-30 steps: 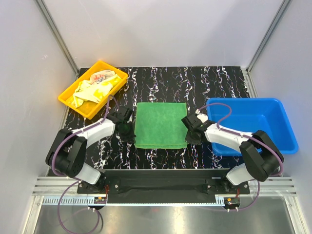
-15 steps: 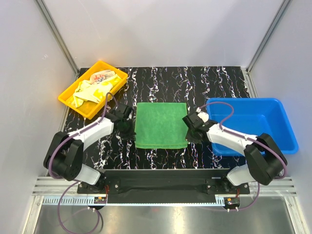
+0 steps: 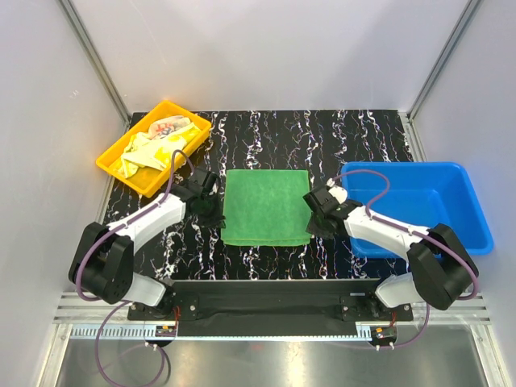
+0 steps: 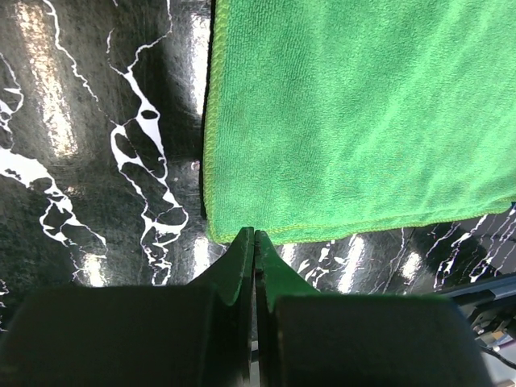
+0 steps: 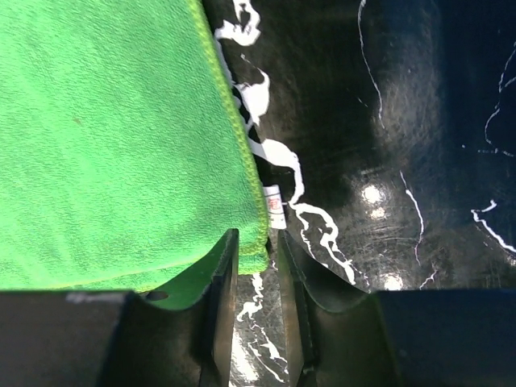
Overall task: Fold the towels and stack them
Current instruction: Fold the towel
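We see the green towel [image 3: 266, 207] flat on the bench [image 3: 266, 137], spread between both pincers. The left pincer [image 4: 255, 235] is clenched, its tips at the towel's hem. The right pincer [image 5: 257, 235] is released, a towel corner lying in its gap. Beyond the left pincer, the yellow towel [image 3: 153, 149] and printed towel [image 3: 167, 126] lie in the tray [image 3: 113, 165].

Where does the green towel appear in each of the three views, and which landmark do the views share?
Top external: the green towel lies flat at the centre of the black marbled table.
Left wrist: the green towel fills the upper right.
Right wrist: the green towel fills the left side.
Shared landmark: the black marbled table beside the towel's edge.
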Robot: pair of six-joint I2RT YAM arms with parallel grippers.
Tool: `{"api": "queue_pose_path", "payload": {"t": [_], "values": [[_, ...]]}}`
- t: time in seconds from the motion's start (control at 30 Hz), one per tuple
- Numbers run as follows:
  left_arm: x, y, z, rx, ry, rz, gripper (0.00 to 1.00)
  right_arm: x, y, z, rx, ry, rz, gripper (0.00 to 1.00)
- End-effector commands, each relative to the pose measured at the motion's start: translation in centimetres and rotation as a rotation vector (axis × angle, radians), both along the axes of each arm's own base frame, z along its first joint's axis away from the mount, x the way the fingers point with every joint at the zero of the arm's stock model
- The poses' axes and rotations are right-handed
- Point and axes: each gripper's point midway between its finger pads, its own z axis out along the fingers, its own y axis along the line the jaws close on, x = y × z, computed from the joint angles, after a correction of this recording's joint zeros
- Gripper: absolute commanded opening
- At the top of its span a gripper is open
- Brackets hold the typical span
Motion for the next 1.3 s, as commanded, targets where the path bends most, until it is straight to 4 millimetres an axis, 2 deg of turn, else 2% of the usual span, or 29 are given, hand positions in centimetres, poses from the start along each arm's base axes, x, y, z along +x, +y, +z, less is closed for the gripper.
{"api": "queue_pose_path", "payload": {"t": [0.0,0.03,0.17,0.27,0.4,0.7,0.8,0.83,0.93,0.97,1.0,1.27], "values": [[0.5,0.5,0.2,0.028,-0.013,0.009,0.02,0.2,0.7,0.7,0.054,-0.033,-0.029,0.33],[0.1,0.9,-0.3,0.046,-0.003,0.012,0.14,0.0,0.8,0.5,0.062,-0.028,-0.033,0.33],[-0.9,0.8,-1.7,0.026,0.025,0.017,0.37,-0.2,0.9,-0.1,0.077,-0.020,-0.038,0.32],[-1.1,0.7,-2.5,0.013,0.027,0.020,0.41,-0.2,0.7,-0.4,0.067,-0.019,-0.040,0.32],[-1.9,1.0,-4.1,0.027,0.060,0.022,0.42,-0.1,0.6,0.1,0.069,-0.033,-0.037,0.32],[-2.1,0.8,-5.8,0.015,0.084,0.034,0.36,0.0,0.3,0.7,0.063,-0.055,-0.038,0.31],[-2.1,0.8,-6.0,0.020,0.090,0.033,0.30,0.0,0.3,0.7,0.063,-0.055,-0.037,0.31],[-2.1,0.8,-5.9,0.020,0.090,0.033,0.25,-0.1,0.2,0.7,0.060,-0.054,-0.040,0.31],[-1.8,0.7,-5.6,0.019,0.085,0.035,0.16,-0.1,0.1,0.6,0.064,-0.055,-0.050,0.31],[-1.8,0.7,-5.5,0.021,0.085,0.034,0.07,-0.1,0.2,0.5,0.066,-0.056,-0.053,0.31],[-1.8,0.8,-5.4,0.024,0.086,0.036,0.02,0.1,0.3,0.6,0.077,-0.063,-0.059,0.32],[-0.8,0.5,-2.9,0.013,0.047,0.049,0.00,-0.3,0.7,-0.4,0.116,-0.037,-0.099,0.33]]}}
